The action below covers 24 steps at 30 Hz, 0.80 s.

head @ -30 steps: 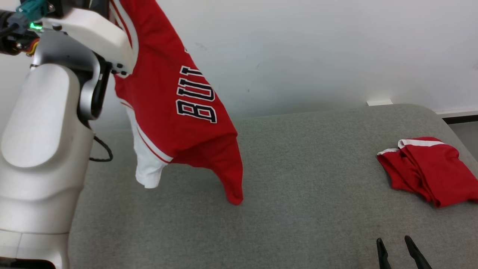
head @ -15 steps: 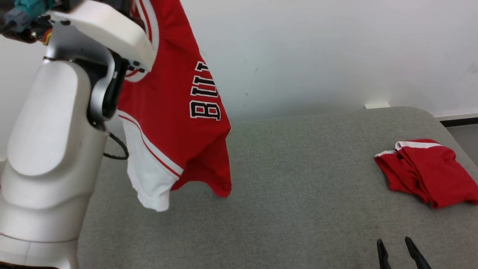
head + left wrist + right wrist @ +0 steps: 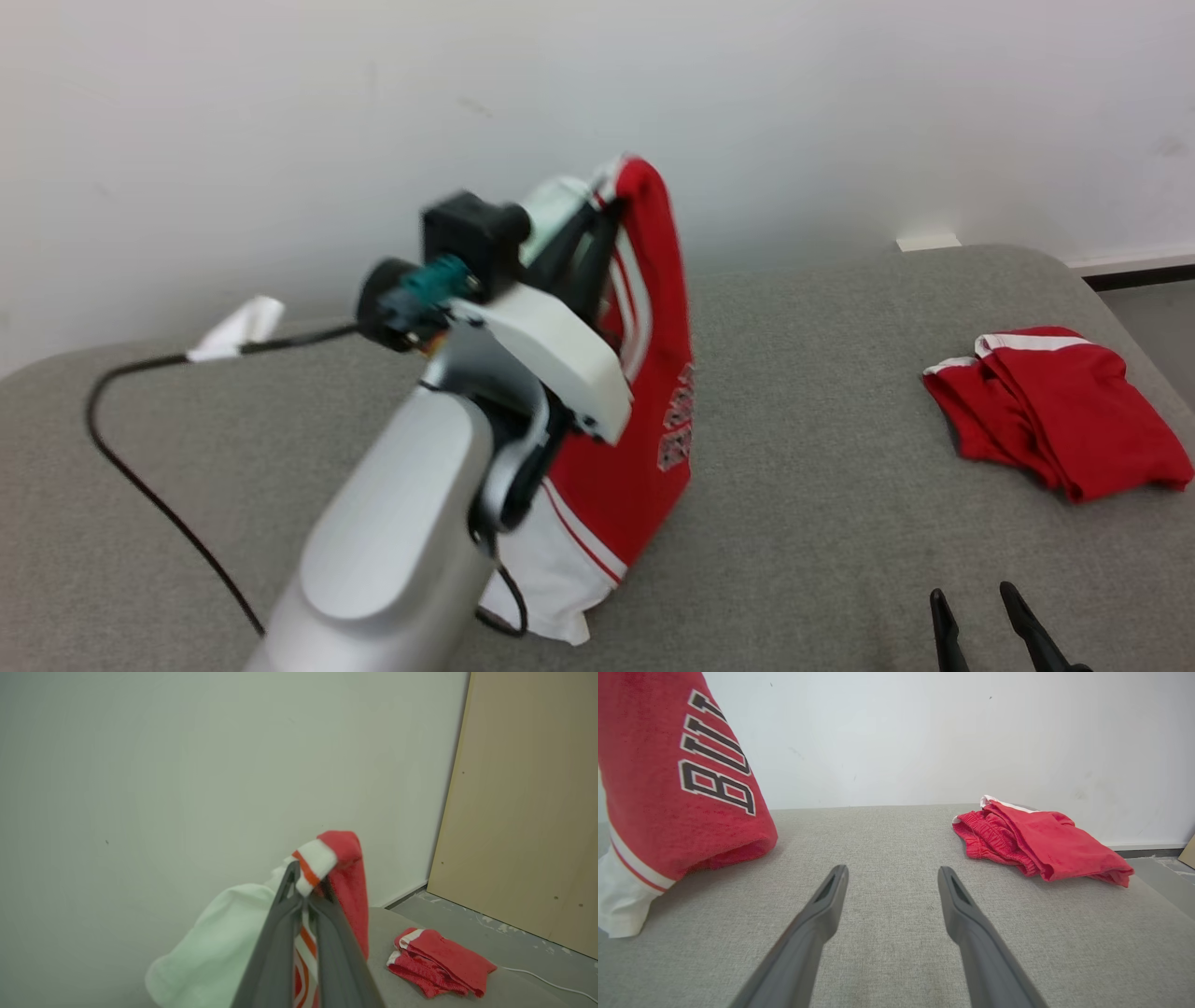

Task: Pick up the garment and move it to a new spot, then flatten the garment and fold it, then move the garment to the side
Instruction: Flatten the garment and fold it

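The garment (image 3: 653, 448) is a red jersey with white trim and dark lettering. It hangs from my left gripper (image 3: 597, 224), which is shut on its top edge above the grey table (image 3: 840, 560). Its white lower end reaches the table surface. In the left wrist view my left gripper (image 3: 306, 884) pinches the red and white trim of the garment (image 3: 348, 877), fingers together. The right wrist view has the garment (image 3: 682, 812) at the left. My right gripper (image 3: 973, 597) stands open and empty at the table's near right, and its fingers are also spread apart in its own view (image 3: 892, 877).
Folded red shorts (image 3: 1055, 420) lie at the table's right (image 3: 434, 961) (image 3: 1041, 844). A black cable (image 3: 140, 476) runs across the table's left side, with a white tag (image 3: 238, 327) near the wall. A wooden panel (image 3: 528, 812) stands beyond the table.
My left arm has swung down and toward the table's middle with the garment, whose lower end now rests on the table. The head view has shifted too. The right gripper has not moved.
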Tool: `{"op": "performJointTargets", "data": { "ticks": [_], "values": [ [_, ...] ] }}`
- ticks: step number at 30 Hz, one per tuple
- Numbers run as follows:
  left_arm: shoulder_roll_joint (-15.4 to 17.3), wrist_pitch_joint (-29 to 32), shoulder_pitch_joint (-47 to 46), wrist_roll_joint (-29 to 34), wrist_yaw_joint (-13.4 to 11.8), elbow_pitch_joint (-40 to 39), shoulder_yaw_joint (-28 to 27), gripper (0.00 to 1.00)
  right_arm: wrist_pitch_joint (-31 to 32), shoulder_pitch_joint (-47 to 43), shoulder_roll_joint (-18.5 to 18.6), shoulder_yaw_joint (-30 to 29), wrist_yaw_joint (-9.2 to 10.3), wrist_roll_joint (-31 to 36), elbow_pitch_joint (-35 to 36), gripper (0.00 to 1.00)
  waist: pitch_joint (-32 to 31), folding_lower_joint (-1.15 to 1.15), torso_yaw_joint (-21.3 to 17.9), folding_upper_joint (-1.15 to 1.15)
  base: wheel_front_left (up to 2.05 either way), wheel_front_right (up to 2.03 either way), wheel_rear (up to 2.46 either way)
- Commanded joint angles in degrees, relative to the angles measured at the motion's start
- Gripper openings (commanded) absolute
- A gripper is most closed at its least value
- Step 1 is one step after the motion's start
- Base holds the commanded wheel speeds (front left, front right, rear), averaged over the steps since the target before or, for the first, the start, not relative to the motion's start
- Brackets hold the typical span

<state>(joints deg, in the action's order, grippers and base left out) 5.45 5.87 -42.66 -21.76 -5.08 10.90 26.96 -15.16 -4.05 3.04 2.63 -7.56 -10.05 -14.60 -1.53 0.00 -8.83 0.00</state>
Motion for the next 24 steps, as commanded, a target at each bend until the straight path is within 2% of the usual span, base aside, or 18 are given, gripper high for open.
{"op": "performJointTargets", "data": {
  "ticks": [1,6,10,12,13,14,15,16,18,24],
  "values": [
    [-0.9,-1.1,2.4,-0.5,0.0,1.6,2.1,0.00,0.1,0.8,0.2,0.3,0.17,-0.2,-0.2,1.00,0.7,0.00,-1.0,0.00,0.00,0.00,0.00],
    [-2.4,-5.1,6.3,-4.6,-1.0,7.2,11.2,0.00,0.1,1.7,0.1,1.4,0.17,-0.5,-0.6,1.00,2.0,0.00,-3.8,0.00,0.00,0.00,0.00],
    [-2.4,-9.1,5.5,-10.3,-3.8,9.5,20.4,0.00,0.1,2.5,0.1,2.1,0.17,-0.8,-1.0,1.00,3.1,0.00,-6.6,0.00,0.00,0.00,0.00],
    [-2.4,-10.3,4.8,-11.6,-4.5,9.8,22.4,0.00,0.1,2.7,0.0,2.2,0.17,-0.8,-1.1,1.00,3.3,0.00,-7.1,0.00,0.00,0.00,0.00],
    [-2.4,-11.6,4.2,-12.9,-5.4,10.0,24.3,0.13,0.1,2.8,0.0,2.3,0.17,-0.9,-1.2,1.00,3.6,0.00,-7.6,0.00,0.00,0.00,0.00],
    [-2.4,-12.9,3.5,-13.8,-5.7,10.3,26.6,0.41,0.1,2.9,0.0,2.3,0.17,-1.1,-1.3,1.00,4.0,0.00,-8.0,0.00,0.00,0.00,0.00],
    [-2.4,-14.1,2.9,-14.6,-5.4,10.3,28.8,0.93,0.1,3.0,0.0,2.5,0.17,-1.2,-1.4,1.00,4.3,0.00,-8.3,0.00,0.00,0.00,0.00],
    [-2.5,-14.2,2.8,-16.5,-5.2,10.6,30.9,1.00,0.1,3.0,0.0,2.6,0.17,-1.2,-1.5,1.00,4.5,0.00,-8.6,0.00,0.00,0.00,0.00],
    [-2.4,-13.5,1.7,-19.4,-4.6,10.6,34.7,1.00,0.1,3.1,0.0,2.5,0.17,-1.4,-1.7,1.00,4.8,0.00,-8.9,0.00,0.00,0.00,0.00],
    [-2.4,-14.3,-1.3,-25.7,-5.9,8.6,41.6,1.00,0.1,2.8,-0.1,1.8,0.17,-1.6,-1.8,1.00,5.0,0.00,-8.5,0.00,0.00,0.00,0.00]
  ]
}}
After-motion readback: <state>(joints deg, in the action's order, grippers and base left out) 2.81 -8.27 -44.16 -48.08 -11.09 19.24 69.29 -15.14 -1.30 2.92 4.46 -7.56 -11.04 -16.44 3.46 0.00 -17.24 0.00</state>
